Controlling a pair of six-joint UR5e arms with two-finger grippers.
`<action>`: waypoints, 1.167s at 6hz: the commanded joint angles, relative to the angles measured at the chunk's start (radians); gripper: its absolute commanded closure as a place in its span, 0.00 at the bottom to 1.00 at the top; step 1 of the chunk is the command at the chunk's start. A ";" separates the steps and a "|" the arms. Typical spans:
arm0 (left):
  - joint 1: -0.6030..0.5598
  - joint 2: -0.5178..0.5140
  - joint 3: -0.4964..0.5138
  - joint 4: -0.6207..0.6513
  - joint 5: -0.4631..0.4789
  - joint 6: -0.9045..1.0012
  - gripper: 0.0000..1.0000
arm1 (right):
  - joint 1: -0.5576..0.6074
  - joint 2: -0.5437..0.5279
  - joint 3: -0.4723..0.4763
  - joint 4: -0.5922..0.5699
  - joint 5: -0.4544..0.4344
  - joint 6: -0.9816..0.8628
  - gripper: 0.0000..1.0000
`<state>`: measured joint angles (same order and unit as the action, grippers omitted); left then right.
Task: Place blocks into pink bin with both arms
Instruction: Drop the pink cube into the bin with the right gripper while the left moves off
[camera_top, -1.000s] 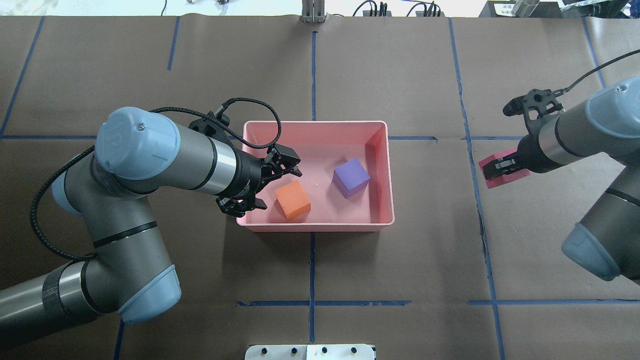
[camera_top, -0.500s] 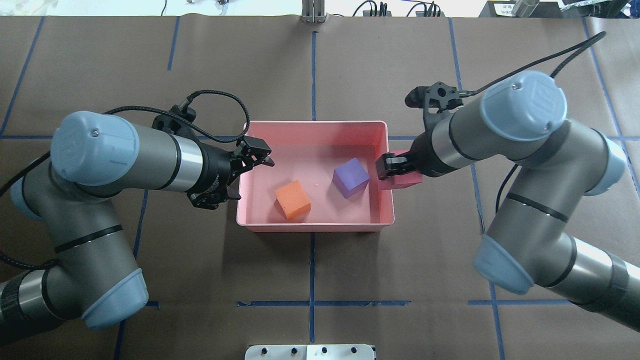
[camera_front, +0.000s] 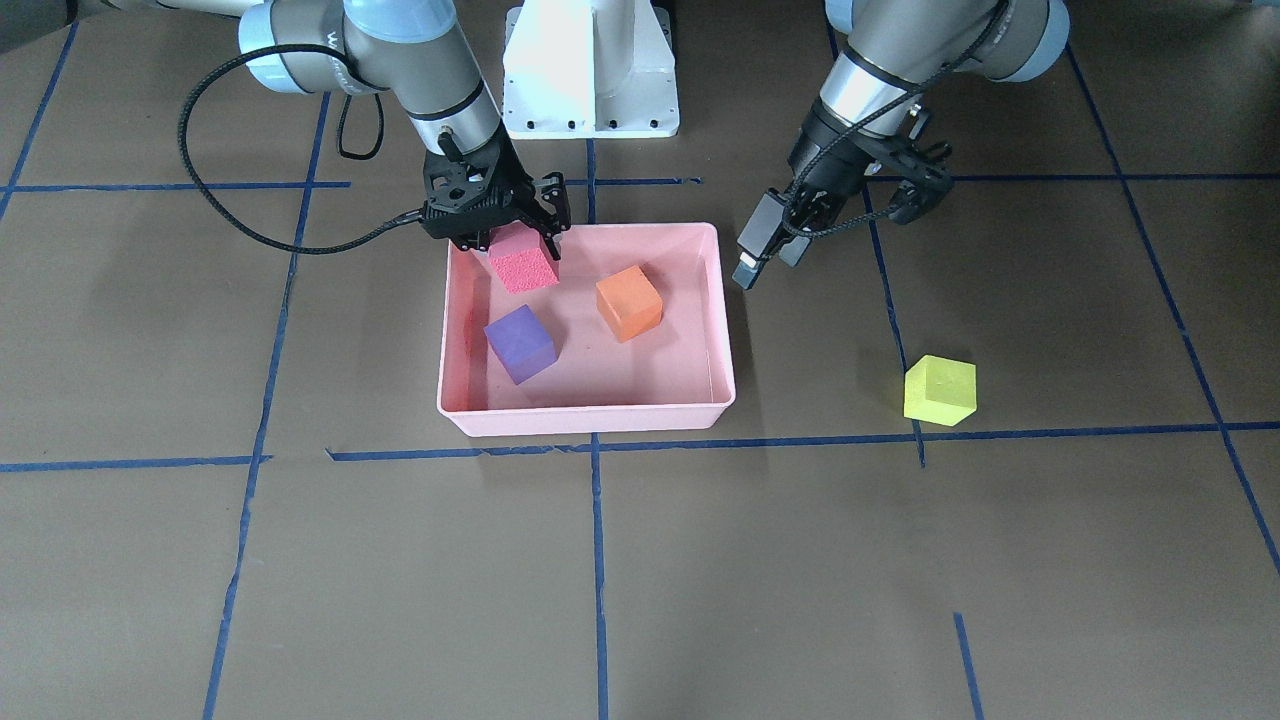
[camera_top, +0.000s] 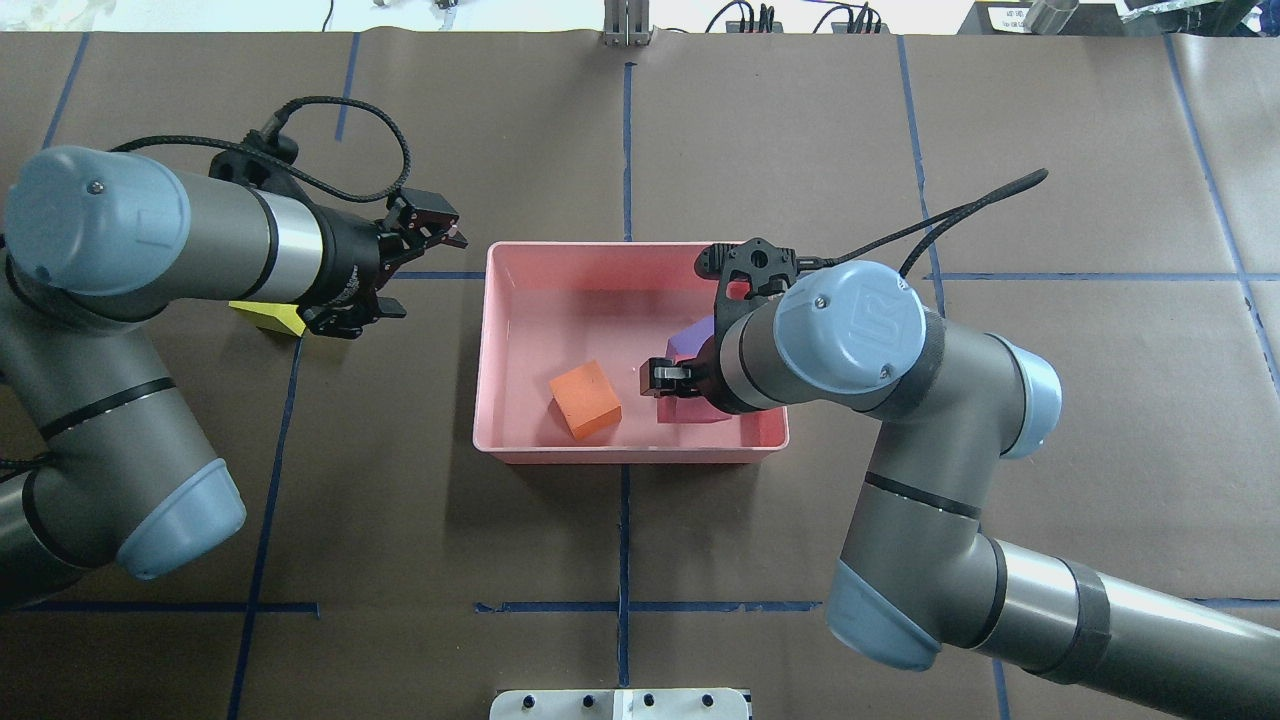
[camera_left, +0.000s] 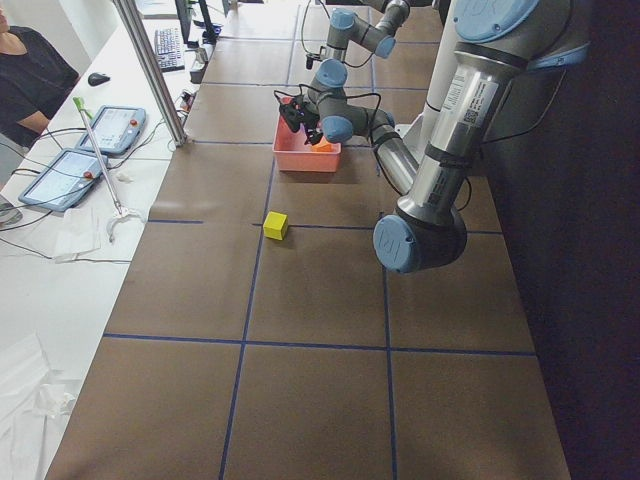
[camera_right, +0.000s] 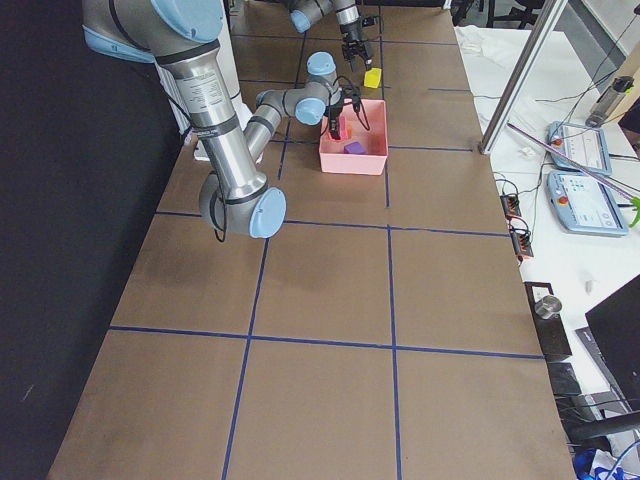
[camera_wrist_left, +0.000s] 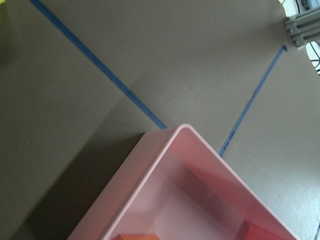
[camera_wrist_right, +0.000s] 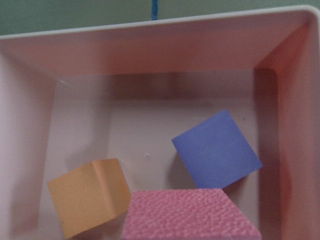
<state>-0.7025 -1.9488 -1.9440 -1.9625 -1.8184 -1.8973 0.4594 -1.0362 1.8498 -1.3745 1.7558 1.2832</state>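
The pink bin (camera_top: 630, 247) (camera_front: 590, 418) holds the orange block (camera_top: 586, 399) (camera_front: 629, 302) and the purple block (camera_front: 519, 343), which my right arm partly hides in the overhead view (camera_top: 692, 340). My right gripper (camera_top: 668, 382) (camera_front: 500, 222) is shut on the red-pink block (camera_front: 522, 265) (camera_wrist_right: 192, 215) and holds it above the bin's floor, near the purple block (camera_wrist_right: 217, 149). My left gripper (camera_top: 420, 275) (camera_front: 770, 255) is open and empty, just outside the bin's left wall. The yellow-green block (camera_front: 940, 390) (camera_top: 268, 317) lies on the table, partly under my left forearm.
The white pedestal base (camera_front: 590, 70) stands behind the bin. Blue tape lines cross the brown paper table. A metal post (camera_left: 150, 70) and tablets (camera_left: 60, 175) stand on the white bench across the table, with an operator (camera_left: 30, 75) there.
My right gripper has carried the red-pink block from the bin's right rim to over its inside. My left gripper has drawn back out of the bin to the left, still open.
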 joint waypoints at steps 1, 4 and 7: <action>-0.064 0.109 0.036 -0.001 -0.002 0.330 0.00 | -0.016 -0.004 0.009 -0.005 -0.022 0.005 0.00; -0.148 0.128 0.176 0.001 -0.006 0.777 0.00 | 0.138 -0.169 0.162 -0.006 0.170 -0.027 0.00; -0.161 0.129 0.246 -0.001 -0.083 1.232 0.00 | 0.200 -0.292 0.221 -0.005 0.229 -0.163 0.00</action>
<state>-0.8628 -1.8199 -1.7194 -1.9631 -1.8514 -0.7759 0.6485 -1.3075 2.0664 -1.3788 1.9791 1.1382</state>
